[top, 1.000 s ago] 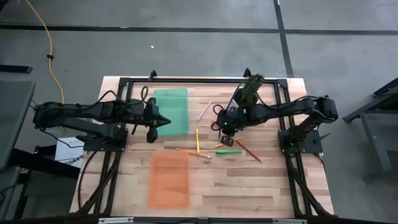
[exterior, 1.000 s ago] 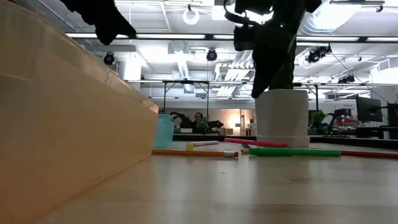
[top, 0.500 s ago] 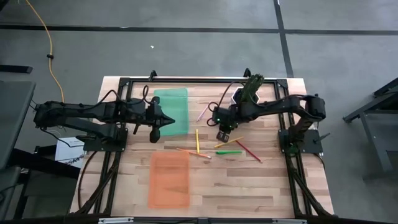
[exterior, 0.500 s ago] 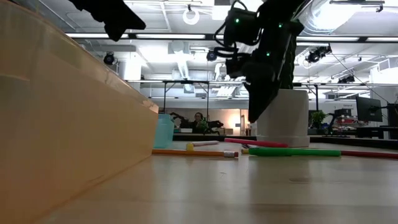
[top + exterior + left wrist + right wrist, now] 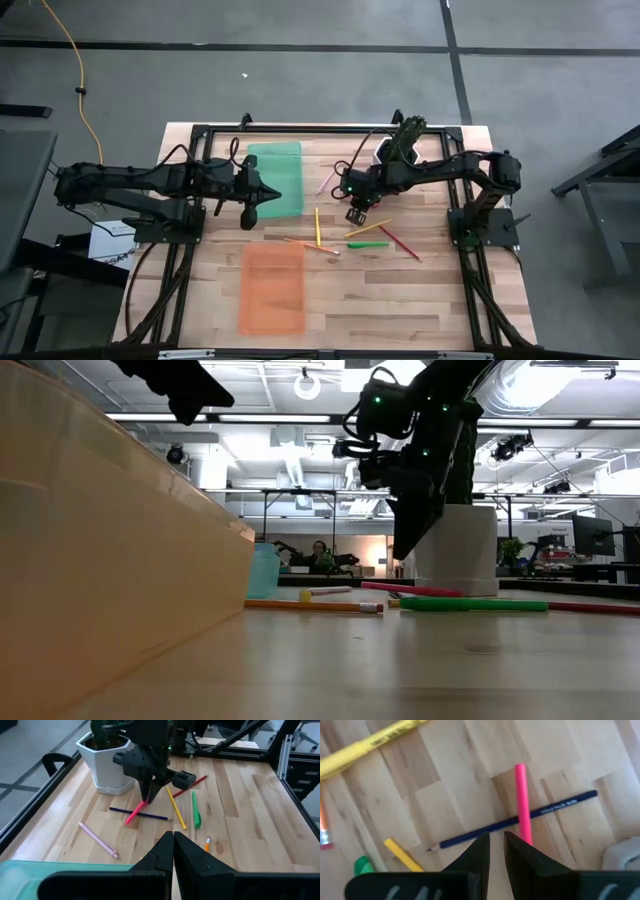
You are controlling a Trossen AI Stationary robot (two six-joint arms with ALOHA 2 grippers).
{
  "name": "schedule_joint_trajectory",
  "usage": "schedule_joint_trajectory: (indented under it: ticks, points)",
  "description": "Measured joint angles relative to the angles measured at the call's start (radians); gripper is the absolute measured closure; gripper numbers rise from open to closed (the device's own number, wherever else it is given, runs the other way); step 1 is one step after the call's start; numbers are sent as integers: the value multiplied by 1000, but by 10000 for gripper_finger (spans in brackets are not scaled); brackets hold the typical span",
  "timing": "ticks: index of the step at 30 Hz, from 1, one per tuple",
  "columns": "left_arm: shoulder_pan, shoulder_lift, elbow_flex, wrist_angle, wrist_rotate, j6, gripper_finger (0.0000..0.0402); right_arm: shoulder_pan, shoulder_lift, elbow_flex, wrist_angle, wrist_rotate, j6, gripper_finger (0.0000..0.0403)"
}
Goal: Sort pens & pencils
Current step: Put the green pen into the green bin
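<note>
Fingers on my right gripper (image 5: 357,214) are nearly together with only a narrow slot between them, pinching nothing; over the last second that arm mainly lowered, shifting only a little sideways, and is now low over the magenta pink pen (image 5: 136,813) and the dark blue pencil (image 5: 140,813) it lies across; wrist view shows the pink barrel running straight into the gap between my fingertips (image 5: 479,851), so I read this as lining up on that pen; nothing gripped yet.

Left gripper (image 5: 274,194) has its fingers pressed together, empty, parked over the near edge of the green tray (image 5: 275,178); it crept slightly toward the middle early in that second, then held.

Where the task items are: all still loose on the desk, none in the green tray or the orange tray (image 5: 272,289) as far as I can see; pale pink pen (image 5: 97,839) apart from the rest, near the white plant pot (image 5: 107,767); green pen (image 5: 195,810) beside the yellow-orange pencil (image 5: 176,808); red pencil (image 5: 399,243) furthest out.

Meaning: sorting effectively not started; the slot looks tight for the pen, so I'd expect to spread wider before descending further; pen sits on the pencil, so a pick may nudge it.
</note>
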Motion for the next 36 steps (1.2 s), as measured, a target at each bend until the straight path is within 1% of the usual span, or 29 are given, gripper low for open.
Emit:
schedule_joint_trajectory:
  ticks: [8,16,24,27,31,36]
  points:
    - [0,0,0,-1,14,-2,401,52,0,0,73,-109,-53,355]
    - [0,0,0,-7,16,-1,401,118,0,0,107,-172,-72,355]
    - [0,0,0,-11,16,0,401,169,0,0,86,-175,-45,355]
    - [0,0,0,-21,16,0,401,185,0,0,44,-171,-27,355]
    - [0,0,0,-32,16,-1,401,205,0,0,-42,-97,18,355]
    - [0,0,0,-47,25,-4,401,233,0,0,-54,-58,80,355]
